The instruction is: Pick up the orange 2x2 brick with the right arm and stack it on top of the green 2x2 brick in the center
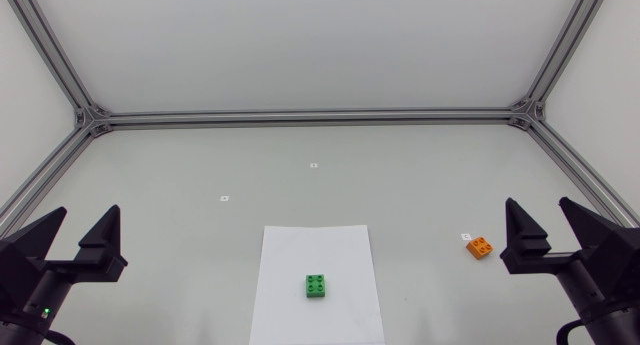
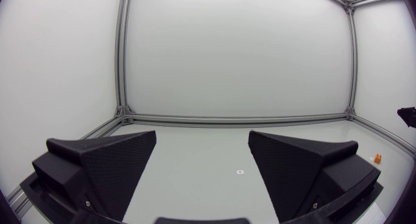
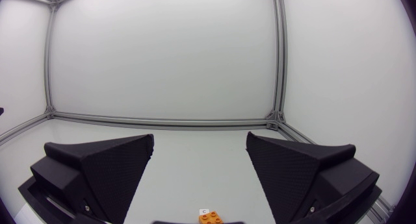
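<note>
- The right gripper (image 1: 540, 220) is spread wide and empty at the near right.
- The orange brick (image 1: 479, 247) lies just left of it, probably set there for this arm's easy reach.
- The green brick (image 1: 317, 285) sits studs-up on a white sheet (image 1: 340, 240) near centre, which seems to mark the stacking spot.
- The left gripper (image 1: 88, 215) is also spread and empty, near left.
- A small tag (image 1: 466, 235) touches the orange brick; its print reads "C".

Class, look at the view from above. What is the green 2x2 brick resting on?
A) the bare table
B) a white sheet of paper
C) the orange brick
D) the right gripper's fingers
B: the green 2x2 brick sits on the white sheet of paper, while the orange 2x2 brick lies apart on the bare table beside the open right gripper.
</note>
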Controlling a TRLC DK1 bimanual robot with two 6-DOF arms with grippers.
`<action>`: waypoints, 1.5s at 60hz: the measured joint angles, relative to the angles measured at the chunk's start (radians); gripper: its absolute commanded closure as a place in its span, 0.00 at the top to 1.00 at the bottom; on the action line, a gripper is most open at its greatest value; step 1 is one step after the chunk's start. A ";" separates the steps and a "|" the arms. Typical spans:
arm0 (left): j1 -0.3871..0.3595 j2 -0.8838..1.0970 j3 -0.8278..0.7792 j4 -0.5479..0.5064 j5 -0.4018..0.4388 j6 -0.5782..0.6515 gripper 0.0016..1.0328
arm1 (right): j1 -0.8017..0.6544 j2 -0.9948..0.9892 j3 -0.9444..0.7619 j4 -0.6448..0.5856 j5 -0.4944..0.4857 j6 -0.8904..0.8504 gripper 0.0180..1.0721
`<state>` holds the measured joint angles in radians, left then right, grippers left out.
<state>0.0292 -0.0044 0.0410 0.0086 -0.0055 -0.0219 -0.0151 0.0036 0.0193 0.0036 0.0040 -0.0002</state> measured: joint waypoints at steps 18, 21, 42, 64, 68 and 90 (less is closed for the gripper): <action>0.000 0.000 0.000 0.000 0.000 0.000 0.96 | 0.000 0.000 0.001 -0.014 0.000 0.000 0.96; 0.000 0.000 0.000 0.000 0.000 0.000 0.96 | 0.000 0.000 0.006 -0.025 0.000 0.000 0.96; 0.000 0.000 0.000 0.000 0.000 0.000 0.96 | 0.000 0.085 0.170 -0.055 0.000 0.000 0.95; 0.000 0.000 0.000 0.000 0.000 0.000 0.96 | -0.011 0.445 0.436 -0.182 0.005 0.000 0.95; 0.000 0.000 0.000 0.000 0.000 0.000 0.96 | -0.028 0.525 0.489 -0.242 0.004 0.000 0.95; 0.000 0.000 0.000 0.000 0.000 0.000 0.96 | -0.087 0.904 0.739 -0.531 -0.056 -0.110 0.95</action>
<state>0.0292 -0.0044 0.0410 0.0090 -0.0055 -0.0219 -0.1024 0.9077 0.7582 -0.5278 -0.0525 -0.1104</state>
